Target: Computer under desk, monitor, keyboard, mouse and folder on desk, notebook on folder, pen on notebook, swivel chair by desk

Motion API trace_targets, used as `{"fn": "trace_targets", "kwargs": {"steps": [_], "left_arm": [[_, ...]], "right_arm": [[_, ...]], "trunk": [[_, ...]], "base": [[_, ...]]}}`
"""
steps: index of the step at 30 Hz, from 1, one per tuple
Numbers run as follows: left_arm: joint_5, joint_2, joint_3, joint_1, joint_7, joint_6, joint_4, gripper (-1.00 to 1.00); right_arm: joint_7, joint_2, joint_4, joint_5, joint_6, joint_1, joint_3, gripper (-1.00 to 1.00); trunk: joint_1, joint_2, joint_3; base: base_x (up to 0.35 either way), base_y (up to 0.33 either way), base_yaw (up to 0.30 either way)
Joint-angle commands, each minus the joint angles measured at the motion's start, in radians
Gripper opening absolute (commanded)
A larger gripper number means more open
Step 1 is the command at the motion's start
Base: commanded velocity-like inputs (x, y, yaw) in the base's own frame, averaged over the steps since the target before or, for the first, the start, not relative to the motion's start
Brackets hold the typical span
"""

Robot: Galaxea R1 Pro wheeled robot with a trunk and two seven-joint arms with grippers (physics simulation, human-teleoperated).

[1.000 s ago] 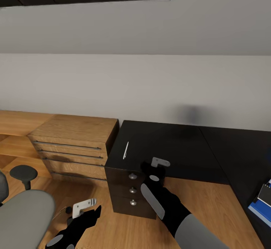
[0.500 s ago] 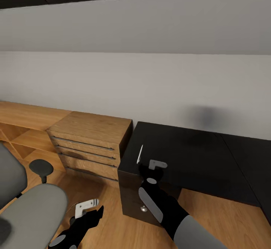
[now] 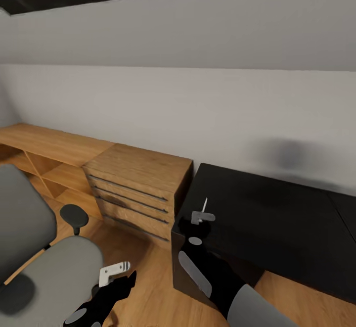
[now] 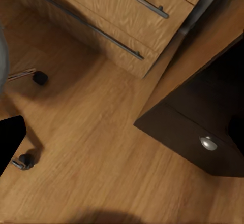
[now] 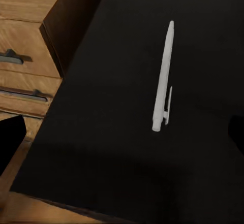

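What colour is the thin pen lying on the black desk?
White; the thin pen on the glossy black desk shows best in the right wrist view.

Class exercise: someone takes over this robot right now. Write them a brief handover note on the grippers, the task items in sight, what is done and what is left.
Right gripper: over the desk end, above the pen, holding nothing; jaw state unclear.
Left gripper: low over the floor beside the swivel chair, holding nothing; jaw state unclear.
Pen lies loose on the desk, ungrasped.
Left: pick up the pen; chair not yet at the desk.
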Motion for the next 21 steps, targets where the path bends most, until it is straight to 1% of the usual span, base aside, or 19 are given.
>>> {"fn": "trace_targets", "kwargs": {"steps": [1,6,12,13,15,16,17,19,21], "left_arm": [[0.010,0.000,-0.001,0.000,0.009,0.003,-0.002,1.00],[0.010,0.000,-0.001,0.000,0.009,0.003,-0.002,1.00],[0.010,0.000,-0.001,0.000,0.009,0.003,-0.002,1.00],[0.005,0.003,-0.007,0.000,0.010,0.000,-0.006,1.00],[-0.002,-0.008,-0.018,0.001,0.010,-0.001,-0.009,1.00],[-0.002,-0.010,-0.024,0.001,0.010,-0.001,-0.009,1.00],[-0.002,-0.010,-0.029,0.001,0.010,-0.001,-0.009,1.00],[-0.002,-0.012,-0.036,0.001,0.010,-0.001,-0.010,1.00],[-0.002,-0.016,-0.035,0.001,0.010,0.000,-0.010,1.00]], "right_arm": [[-0.007,-0.001,-0.001,-0.003,0.007,-0.001,0.003,1.00],[-0.007,-0.002,-0.001,-0.003,0.007,-0.001,0.004,1.00],[-0.007,-0.006,-0.001,-0.003,0.007,-0.001,0.002,1.00],[-0.001,-0.012,0.004,-0.009,0.013,-0.007,-0.003,1.00],[0.007,-0.023,0.016,-0.007,0.013,-0.008,-0.015,1.00],[0.007,-0.029,0.021,-0.007,0.013,-0.008,-0.020,1.00],[0.007,-0.031,0.027,-0.007,0.013,-0.008,-0.026,1.00],[-0.003,-0.027,0.038,-0.005,0.009,-0.007,-0.037,1.00],[-0.012,-0.032,0.049,-0.003,0.006,-0.006,-0.027,1.00]], "trunk": [[0.000,-0.001,-0.001],[0.000,-0.001,-0.004],[0.000,-0.001,-0.004],[0.000,-0.001,-0.004],[0.000,-0.001,-0.004],[0.000,-0.001,-0.004],[0.000,-0.001,-0.004],[0.000,-0.001,-0.004],[0.000,-0.001,-0.004]], "base": [[0.006,0.000,0.253],[0.003,0.000,0.161],[0.001,0.000,0.038],[0.000,0.000,0.000],[0.000,0.000,0.000],[0.000,0.000,0.000],[0.000,0.000,0.000],[0.000,0.000,0.000],[0.000,0.000,0.000]]}}
